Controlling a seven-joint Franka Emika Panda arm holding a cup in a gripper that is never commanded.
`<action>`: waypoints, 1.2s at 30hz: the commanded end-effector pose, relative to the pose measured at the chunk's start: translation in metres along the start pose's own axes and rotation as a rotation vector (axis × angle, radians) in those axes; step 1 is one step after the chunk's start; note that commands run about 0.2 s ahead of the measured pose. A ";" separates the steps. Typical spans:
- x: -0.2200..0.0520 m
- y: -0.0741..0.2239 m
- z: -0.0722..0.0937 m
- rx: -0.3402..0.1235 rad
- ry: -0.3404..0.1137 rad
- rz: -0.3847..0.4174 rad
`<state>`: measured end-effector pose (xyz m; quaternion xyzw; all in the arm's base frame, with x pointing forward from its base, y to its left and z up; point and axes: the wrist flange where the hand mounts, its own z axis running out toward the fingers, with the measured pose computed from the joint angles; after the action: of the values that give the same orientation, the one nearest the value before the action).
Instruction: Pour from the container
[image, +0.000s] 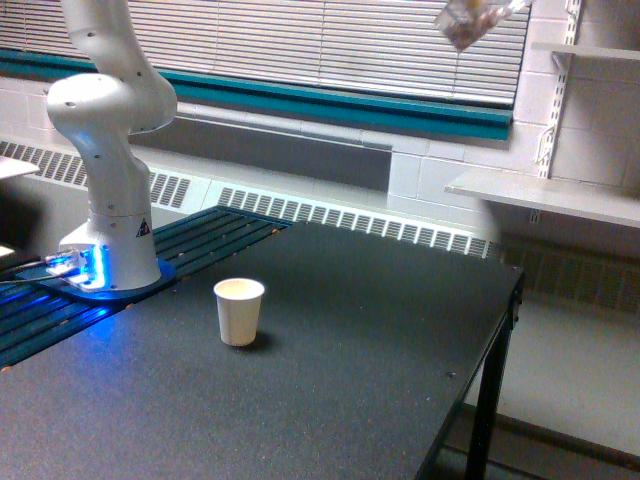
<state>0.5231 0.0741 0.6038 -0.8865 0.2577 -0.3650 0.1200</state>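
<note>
A dark speckled desk (330, 380) fills the foreground. Behind it, white slatted blinds (300, 45) hang above a teal sill band (330, 103) on a white block wall (440, 175). A long radiator grille (350, 220) runs below. White bracket shelves (545, 195) stand at the exterior view's right.

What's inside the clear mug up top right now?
The clear mug shows something dark pinkish-brown through its wall; what it is cannot be told. The picture's top edge cuts off its upper part and the tool. The paper cup stands far below.
</note>
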 end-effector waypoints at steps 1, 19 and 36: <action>-0.012 0.028 0.004 -0.027 0.008 0.001; -0.079 0.107 0.032 -0.136 -0.082 -0.017; -0.133 0.169 0.037 -0.230 -0.120 -0.017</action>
<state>0.4189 0.0147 0.4366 -0.9219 0.2716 -0.2743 0.0326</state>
